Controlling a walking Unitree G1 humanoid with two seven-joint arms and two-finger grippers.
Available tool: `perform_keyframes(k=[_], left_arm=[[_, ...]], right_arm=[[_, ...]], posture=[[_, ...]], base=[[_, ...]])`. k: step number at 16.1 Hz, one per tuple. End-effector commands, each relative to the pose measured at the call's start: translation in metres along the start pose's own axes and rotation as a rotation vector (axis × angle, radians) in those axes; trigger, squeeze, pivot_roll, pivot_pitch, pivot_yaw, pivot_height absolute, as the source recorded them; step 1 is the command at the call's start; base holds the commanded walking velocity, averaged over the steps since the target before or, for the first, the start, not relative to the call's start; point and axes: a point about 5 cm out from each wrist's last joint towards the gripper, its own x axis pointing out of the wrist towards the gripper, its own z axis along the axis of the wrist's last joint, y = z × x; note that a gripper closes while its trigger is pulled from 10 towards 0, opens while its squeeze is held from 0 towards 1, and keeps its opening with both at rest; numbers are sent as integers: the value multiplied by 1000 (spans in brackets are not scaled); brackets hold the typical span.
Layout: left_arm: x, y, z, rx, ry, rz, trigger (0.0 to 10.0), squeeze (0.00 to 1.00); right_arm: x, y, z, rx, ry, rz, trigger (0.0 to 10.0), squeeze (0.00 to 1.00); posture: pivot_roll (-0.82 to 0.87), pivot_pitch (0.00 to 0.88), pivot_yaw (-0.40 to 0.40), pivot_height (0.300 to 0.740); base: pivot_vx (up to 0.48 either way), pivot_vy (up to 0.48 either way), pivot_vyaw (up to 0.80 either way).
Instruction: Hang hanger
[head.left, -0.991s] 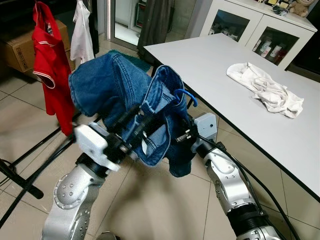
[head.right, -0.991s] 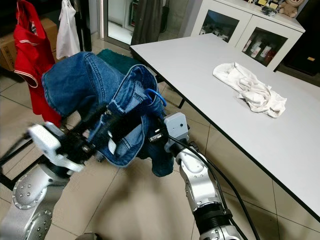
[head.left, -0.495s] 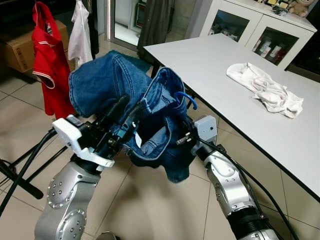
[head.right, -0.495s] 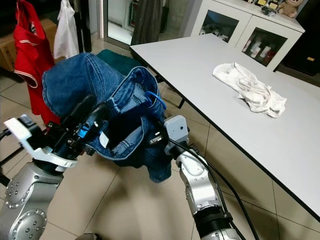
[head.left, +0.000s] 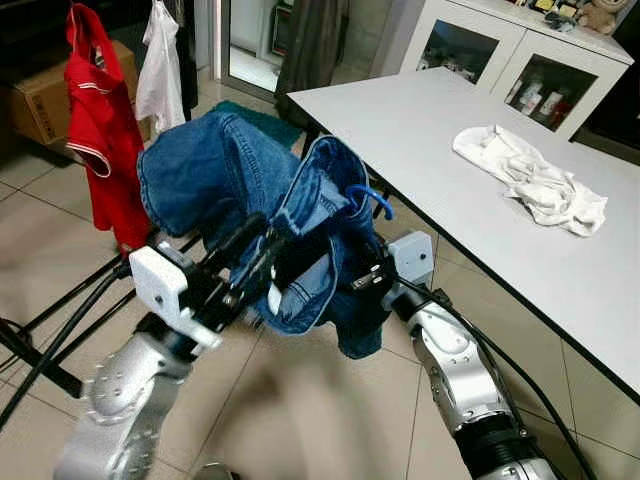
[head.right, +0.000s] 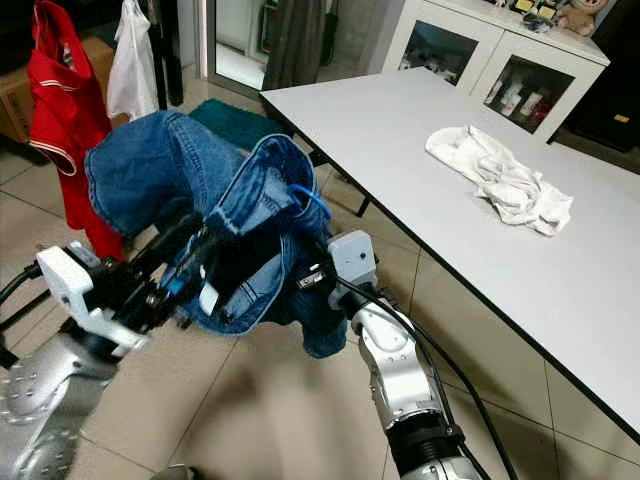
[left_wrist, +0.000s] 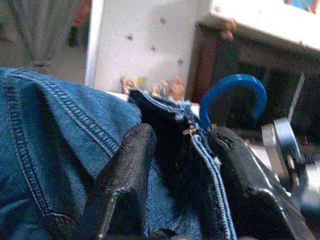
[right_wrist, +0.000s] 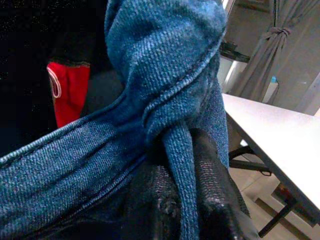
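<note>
While both arms worked: the robot held the load up off the floor, between the rack and the white table (head.left: 470, 150).
Jeans: blue denim jeans (head.left: 215, 180) draped over a blue hanger (head.left: 372, 197), only its hook poking out at the waistband.
Left gripper: left gripper (left_wrist: 182, 150) open at the waistband, fingers (left_wrist: 127, 170) apart around the denim beside the hook, probably to steady it.
Right gripper: right gripper (right_wrist: 182, 175) clamped on a twisted fold of jeans, bearing weight.
Rack: red shirt (head.left: 100, 130) hung nearby, the likely destination.
Writing: none readable; a white tag on the jeans was too blurred.
</note>
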Motion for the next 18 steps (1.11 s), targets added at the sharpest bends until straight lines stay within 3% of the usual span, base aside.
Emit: perform_keyframes(k=[1,3,4,5,7,8,10,13,14,18], left_arm=[[-1,-4,1,27,7,-52,10000,1000],[-1,-4,-1,208,68,-118,10000,1000],[1,2,2,385,69,-119,10000,1000],[5,10,15,333,-15,-60,10000,1000],[0,17,20,-3,-122,35,10000,1000],[0,17,18,-27,-115,37,10000,1000],[-4,17,10,-183,-162,113,10000,1000],[-5,22,2,-252,-154,202,10000,1000],[-3,19,-2,-243,-140,204,0,0],[0,14,-4,-232,-143,203,0,0]], right_arm=[[-1,-10,7,-7,-40,-40,0,0],[-2,-10,8,-6,-42,-36,0,0],[-2,-10,8,-5,-44,-33,0,0],[-2,-10,8,-5,-44,-32,0,0],[-2,-10,8,-5,-45,-33,0,0],[-2,-10,8,-5,-45,-33,0,0],[-2,-10,8,-5,-45,-34,0,0],[-2,-10,8,-3,-44,-35,0,0],[-2,-10,8,-2,-45,-34,0,0],[-1,-9,8,0,-44,-29,0,0]], posture=[[196,83,-185,740],[194,83,-189,740],[193,83,-190,740],[193,83,-190,740],[189,79,-190,740],[189,79,-190,740],[187,78,-188,740],[190,76,-187,740],[192,74,-186,740],[195,73,-185,740]], base=[[0,0,0],[0,0,0],[0,0,0],[0,0,0],[0,0,0],[0,0,0],[0,0,0],[0,0,0],[0,0,0],[0,0,0]])
